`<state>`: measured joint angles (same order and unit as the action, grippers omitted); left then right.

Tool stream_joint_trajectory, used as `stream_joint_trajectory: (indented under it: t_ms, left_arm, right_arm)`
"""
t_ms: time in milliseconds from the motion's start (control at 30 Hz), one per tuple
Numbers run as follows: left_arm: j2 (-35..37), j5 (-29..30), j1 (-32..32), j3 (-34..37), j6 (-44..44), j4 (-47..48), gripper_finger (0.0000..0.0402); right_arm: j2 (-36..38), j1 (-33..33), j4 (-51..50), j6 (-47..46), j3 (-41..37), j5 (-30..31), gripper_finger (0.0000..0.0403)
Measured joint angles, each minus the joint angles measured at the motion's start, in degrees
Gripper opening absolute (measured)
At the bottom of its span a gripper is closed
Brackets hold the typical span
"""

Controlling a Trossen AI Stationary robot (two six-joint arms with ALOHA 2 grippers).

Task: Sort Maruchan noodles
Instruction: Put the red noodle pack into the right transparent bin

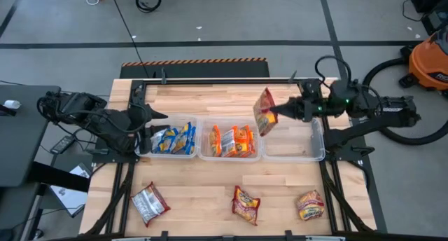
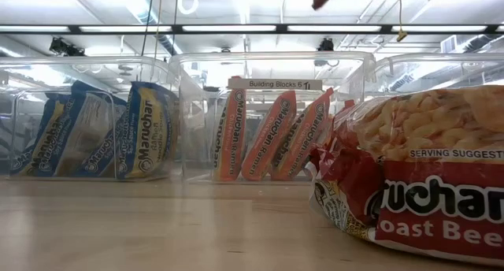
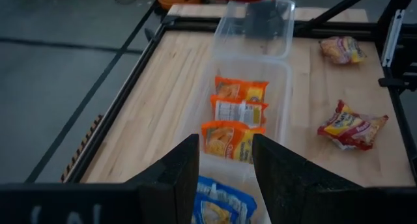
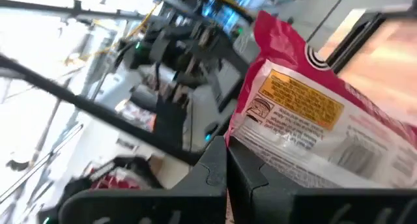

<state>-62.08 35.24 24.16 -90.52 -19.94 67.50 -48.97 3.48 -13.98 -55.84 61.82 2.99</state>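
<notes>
**Red packet pinched in my right gripper above the bins**

My right gripper (image 1: 274, 111) is clamped tight on 1 red noodle packet (image 1: 264, 112), fingers pressed together on its edge. The packet hangs from my fingertips in the air, over the seam between the middle bin (image 1: 229, 155) and the right bin (image 1: 318, 139). From my right wrist its red top and white printed back (image 4: 313, 120) fill the right part of what I see.

My left gripper (image 1: 158, 116) hovers over the far end of the left bin (image 1: 168, 153), fingers (image 3: 179, 178) parted with nothing between them.

The 3 clear bins stand side by side in 1 row across the table (image 1: 203, 97). The left bin holds the blue-and-white packets (image 1: 173, 139), standing on edge. The middle bin holds the orange packets (image 1: 232, 140), also on edge and leaning. I can see nothing lying in the right bin.

On the near strip of the table, well clear of the bins, lie 3 loose packets: a red and silver one (image 1: 149, 202) toward the left, a red and yellow one (image 1: 246, 203) near the middle, and another (image 1: 309, 204) toward the right. Off the table to the right sits an orange shop vacuum (image 1: 428, 62).
</notes>
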Motion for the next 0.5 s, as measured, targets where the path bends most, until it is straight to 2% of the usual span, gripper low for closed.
stream_joint_trajectory:
  t_ms: [67,267,400,500]
  left_arm:
    - [0.0,0.1,0.0,0.0,-1.5,1.8,0.0148]
    - [0.0,0.5,0.0,0.0,-7.7,7.5,0.0148]
    - [0.0,4.2,0.0,0.0,-9.2,9.4,0.0148]
    - [0.0,7.1,0.0,0.0,-9.5,9.9,0.0148]
  right_arm:
    - [0.0,4.3,-1.2,-0.8,0.0,2.8,0.0001]
    - [0.1,17.3,-9.1,-6.1,0.0,16.0,0.0001]
    - [1.3,24.5,-11.1,-7.6,0.0,24.7,0.0001]
    - [2.8,28.3,-16.3,-10.7,0.0,29.4,0.0000]
